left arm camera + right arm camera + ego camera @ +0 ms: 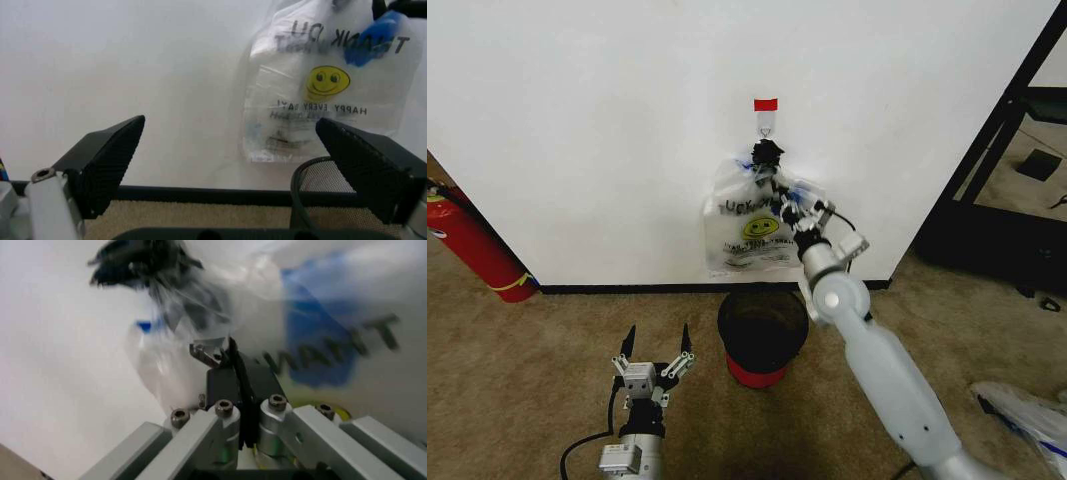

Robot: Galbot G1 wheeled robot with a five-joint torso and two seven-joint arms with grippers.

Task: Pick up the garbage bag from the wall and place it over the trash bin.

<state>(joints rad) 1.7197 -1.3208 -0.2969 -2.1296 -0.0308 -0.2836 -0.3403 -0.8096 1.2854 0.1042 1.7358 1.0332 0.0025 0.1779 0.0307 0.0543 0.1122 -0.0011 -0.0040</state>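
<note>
The garbage bag (752,235), translucent with blue patches, black lettering and a yellow smiley, hangs by its black knotted top from a small hook (766,126) under red tape on the white wall (607,130). My right gripper (784,197) reaches up to the bag's upper right, just below the knot. In the right wrist view its fingers (227,375) are pressed together with the bag's film (200,305) at their tips. The black trash bin (762,335) with a red base stands on the carpet directly under the bag. My left gripper (656,346) waits open, low and left of the bin, facing the bag (327,95).
A red fire extinguisher (472,245) leans at the wall's far left. A black door frame (999,125) bounds the wall on the right. Another crumpled plastic bag (1027,415) lies on the carpet at the lower right. A black baseboard (627,288) runs along the wall.
</note>
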